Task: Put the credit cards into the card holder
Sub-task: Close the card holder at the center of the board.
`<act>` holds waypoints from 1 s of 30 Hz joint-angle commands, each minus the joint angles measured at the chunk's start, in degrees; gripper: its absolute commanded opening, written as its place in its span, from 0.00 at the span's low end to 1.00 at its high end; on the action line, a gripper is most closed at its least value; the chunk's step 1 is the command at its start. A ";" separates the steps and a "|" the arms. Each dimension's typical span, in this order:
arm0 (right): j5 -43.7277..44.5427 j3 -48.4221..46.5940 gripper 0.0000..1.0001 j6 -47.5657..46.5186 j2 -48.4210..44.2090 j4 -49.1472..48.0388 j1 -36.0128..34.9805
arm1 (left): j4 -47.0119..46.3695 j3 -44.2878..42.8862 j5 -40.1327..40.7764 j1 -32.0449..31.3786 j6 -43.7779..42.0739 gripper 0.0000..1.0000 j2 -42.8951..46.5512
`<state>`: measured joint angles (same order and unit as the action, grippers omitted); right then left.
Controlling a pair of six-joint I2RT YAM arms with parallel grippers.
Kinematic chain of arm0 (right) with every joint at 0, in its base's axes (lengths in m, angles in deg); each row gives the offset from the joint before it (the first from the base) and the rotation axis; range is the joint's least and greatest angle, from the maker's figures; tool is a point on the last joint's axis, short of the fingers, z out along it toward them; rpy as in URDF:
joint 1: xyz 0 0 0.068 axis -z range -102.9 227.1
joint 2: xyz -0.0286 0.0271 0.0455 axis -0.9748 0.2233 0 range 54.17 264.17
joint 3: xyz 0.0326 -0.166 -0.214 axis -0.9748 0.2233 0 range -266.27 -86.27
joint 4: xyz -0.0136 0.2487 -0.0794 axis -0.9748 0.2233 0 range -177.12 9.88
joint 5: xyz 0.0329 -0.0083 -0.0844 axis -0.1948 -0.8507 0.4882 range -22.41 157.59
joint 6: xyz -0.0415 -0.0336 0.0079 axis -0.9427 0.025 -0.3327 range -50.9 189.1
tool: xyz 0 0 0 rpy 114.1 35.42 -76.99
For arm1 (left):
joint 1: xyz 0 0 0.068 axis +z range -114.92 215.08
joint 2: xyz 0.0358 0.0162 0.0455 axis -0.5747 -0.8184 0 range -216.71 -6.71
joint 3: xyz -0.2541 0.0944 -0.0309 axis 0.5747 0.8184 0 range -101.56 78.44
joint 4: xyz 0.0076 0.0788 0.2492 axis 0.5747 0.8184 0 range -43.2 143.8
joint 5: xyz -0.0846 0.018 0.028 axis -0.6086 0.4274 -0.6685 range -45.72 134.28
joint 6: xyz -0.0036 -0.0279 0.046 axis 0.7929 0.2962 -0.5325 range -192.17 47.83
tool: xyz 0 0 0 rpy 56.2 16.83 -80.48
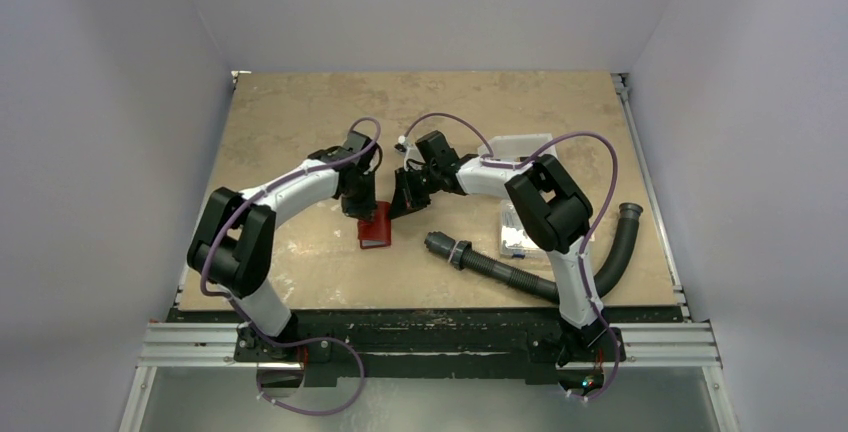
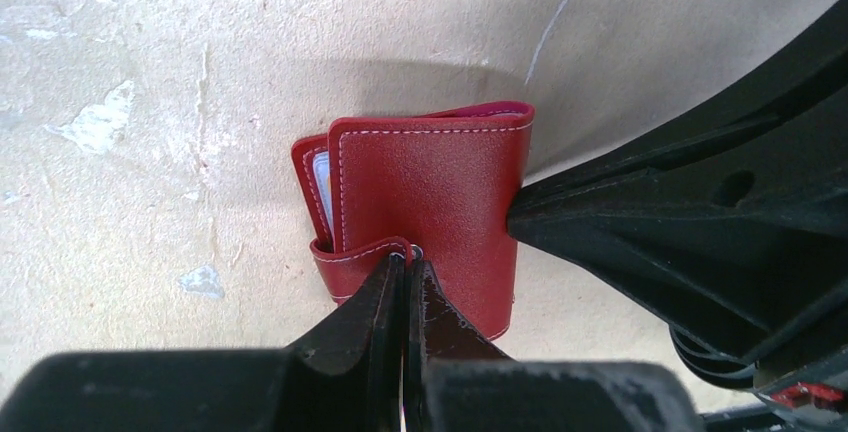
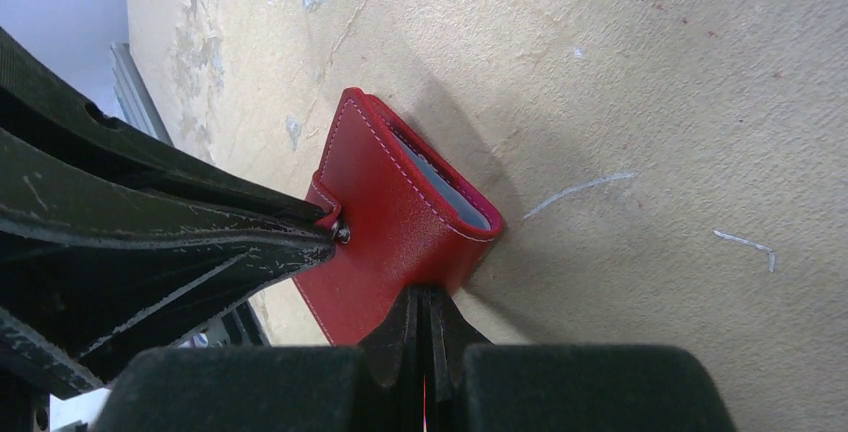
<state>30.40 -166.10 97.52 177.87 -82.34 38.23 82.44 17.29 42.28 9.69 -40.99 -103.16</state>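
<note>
The red card holder (image 1: 376, 225) lies folded on the table between both grippers. A pale credit card edge (image 2: 321, 190) shows inside the card holder (image 2: 430, 197); the same card edge (image 3: 450, 190) sits in the fold of the card holder (image 3: 385, 227). My left gripper (image 2: 408, 264) is shut, its tips against the small closing tab (image 2: 350, 257) and its snap. Whether it pinches the tab I cannot tell. My right gripper (image 3: 425, 297) is shut too, its tips pressed on the holder's side edge. In the top view the left gripper (image 1: 361, 208) and right gripper (image 1: 404, 204) flank the holder.
A black corrugated hose (image 1: 505, 272) curves across the table's front right. A clear box (image 1: 514, 230) lies by the right arm's elbow, and a white tray (image 1: 522, 142) sits behind the right arm. Metal rails edge the table.
</note>
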 commanded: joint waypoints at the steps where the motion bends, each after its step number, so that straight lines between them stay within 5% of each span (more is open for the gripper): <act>1: 5.01 -0.55 0.00 -1.97 4.08 -0.91 -3.66 | -5.37 1.18 5.84 -3.57 3.90 0.00 -7.51; 15: 5.94 0.44 0.00 -2.36 4.81 -0.38 -4.12 | -5.82 -3.63 9.01 -11.60 11.40 0.00 -19.75; 23: 5.89 3.08 0.00 -1.19 4.28 -2.04 -4.19 | -24.77 4.81 -1.03 -12.35 15.44 0.00 -21.72; 30: 6.66 4.81 0.00 -1.99 3.89 -1.83 -4.19 | -24.56 2.77 -1.79 -12.65 14.53 0.00 -25.38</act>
<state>30.60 -164.27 97.63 177.56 -84.88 38.20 88.36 11.72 61.14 -1.32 -34.09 -110.17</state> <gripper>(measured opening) 0.038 0.024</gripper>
